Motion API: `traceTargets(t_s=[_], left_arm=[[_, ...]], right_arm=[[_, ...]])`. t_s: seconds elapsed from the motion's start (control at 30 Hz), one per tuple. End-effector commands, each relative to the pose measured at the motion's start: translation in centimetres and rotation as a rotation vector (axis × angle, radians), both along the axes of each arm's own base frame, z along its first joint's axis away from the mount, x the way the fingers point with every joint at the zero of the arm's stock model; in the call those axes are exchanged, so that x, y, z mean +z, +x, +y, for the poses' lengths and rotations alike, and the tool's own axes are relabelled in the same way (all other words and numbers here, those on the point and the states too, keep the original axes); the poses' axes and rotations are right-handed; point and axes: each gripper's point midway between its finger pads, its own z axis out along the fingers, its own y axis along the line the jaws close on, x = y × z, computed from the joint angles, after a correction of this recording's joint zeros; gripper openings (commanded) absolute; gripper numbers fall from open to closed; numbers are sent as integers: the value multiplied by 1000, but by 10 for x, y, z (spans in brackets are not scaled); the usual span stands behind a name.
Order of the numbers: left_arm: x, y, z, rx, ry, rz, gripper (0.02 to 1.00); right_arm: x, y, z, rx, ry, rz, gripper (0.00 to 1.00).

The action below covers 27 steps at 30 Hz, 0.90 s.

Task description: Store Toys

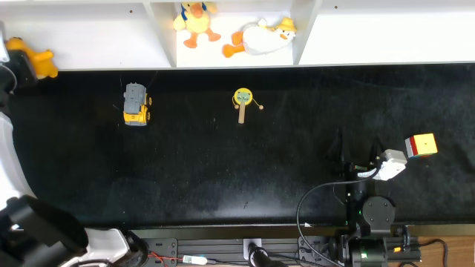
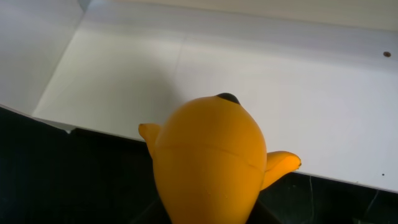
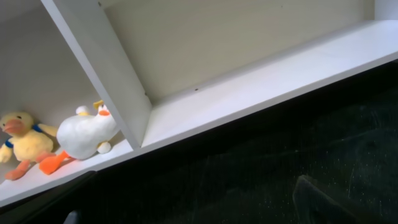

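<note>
At the top view's upper left, the left gripper (image 1: 28, 65) clamps the orange toy (image 2: 208, 162) by the white shelf's (image 1: 96, 37) left bay. The right gripper (image 1: 392, 165), lower right: open and empty.

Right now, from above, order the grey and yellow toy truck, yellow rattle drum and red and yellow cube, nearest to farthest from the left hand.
1. Grey and yellow toy truck, left side, closest to the left hand holding the orange toy.
2. Yellow rattle drum, middle.
3. Red and yellow cube, far right.

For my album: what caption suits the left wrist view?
Orange toy held close before a white shelf.
</note>
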Motion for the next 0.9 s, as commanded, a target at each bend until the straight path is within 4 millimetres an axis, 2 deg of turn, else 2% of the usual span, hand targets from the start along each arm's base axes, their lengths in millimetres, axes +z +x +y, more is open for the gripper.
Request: traceTargets(t_s=[0.03, 0.9], left_arm=[[12, 14, -5, -12, 15, -38, 108], [-8, 53, -9, -46, -5, -37, 119]], right_arm=[[-4, 0, 0, -2, 3, 1, 996], [-4, 0, 0, -2, 3, 1, 993]])
